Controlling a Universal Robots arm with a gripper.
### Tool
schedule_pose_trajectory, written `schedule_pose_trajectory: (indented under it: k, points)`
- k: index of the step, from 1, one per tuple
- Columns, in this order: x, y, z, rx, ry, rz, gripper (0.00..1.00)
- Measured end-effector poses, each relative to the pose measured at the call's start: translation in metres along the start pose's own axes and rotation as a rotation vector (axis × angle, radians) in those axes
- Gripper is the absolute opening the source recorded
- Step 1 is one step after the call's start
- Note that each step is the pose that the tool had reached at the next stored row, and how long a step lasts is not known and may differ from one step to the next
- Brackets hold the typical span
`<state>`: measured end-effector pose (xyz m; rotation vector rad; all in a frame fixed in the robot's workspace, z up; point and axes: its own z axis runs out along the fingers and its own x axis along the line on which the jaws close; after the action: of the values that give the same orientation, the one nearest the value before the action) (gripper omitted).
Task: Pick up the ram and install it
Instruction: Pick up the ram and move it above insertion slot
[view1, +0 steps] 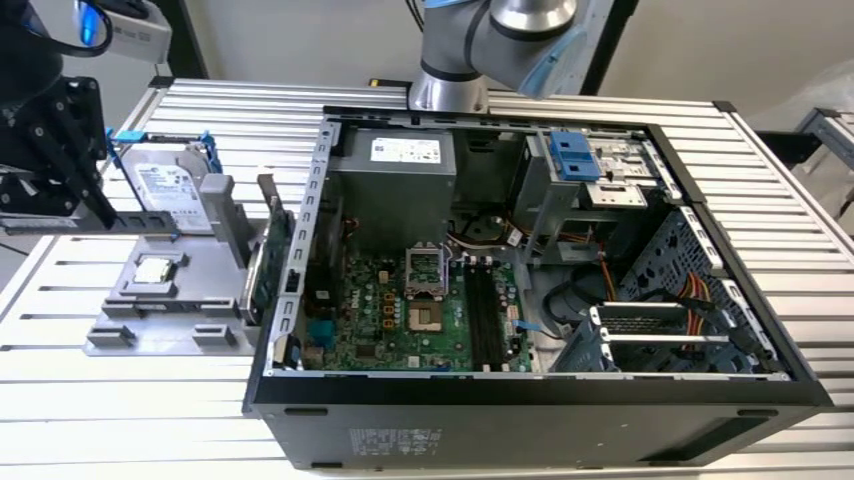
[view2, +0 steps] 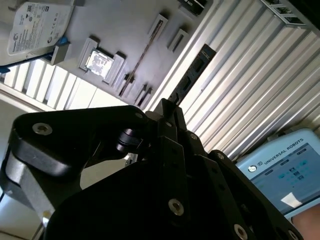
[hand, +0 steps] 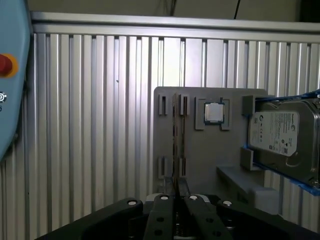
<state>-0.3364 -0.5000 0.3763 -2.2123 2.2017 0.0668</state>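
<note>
The hand (hand: 177, 189) hangs over the grey fixture (hand: 200, 150) on the surface (hand: 100, 125), fingers drawn together on a ram stick, lined up along another, which stands on edge in its slots, presumably to offer its top edge for pinching

Computer case (view1: 534, 398): middle of the worktop (view1: 134, 410), reaching its near edge.
Motherboard (view1: 387, 310): in the case.
Holder (view1: 160, 325): just beside the case, toward the worktop's edge on the exterior view's left.
Hard drive (view1: 167, 190): on the holder's far end.
Processor (hand: 214, 112): on the holder, between hard drive and ram (hand: 174, 135).
Ram: one stick between the fingers, another on edge in the holder's slots.
</note>
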Motion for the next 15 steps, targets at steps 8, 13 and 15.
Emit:
schedule_pose_trajectory:
  k: [8, 13, 15]
  points:
    - [0.0001, -0.0206, -0.0003, -0.0018, 0.0, 0.0, 0.0]
    - [0.0001, -0.0347, -0.0006, -0.0028, 0.0, 0.0, 0.0]
    - [0.0002, -0.0403, -0.0007, -0.0032, -0.0001, 0.001, 0.0]
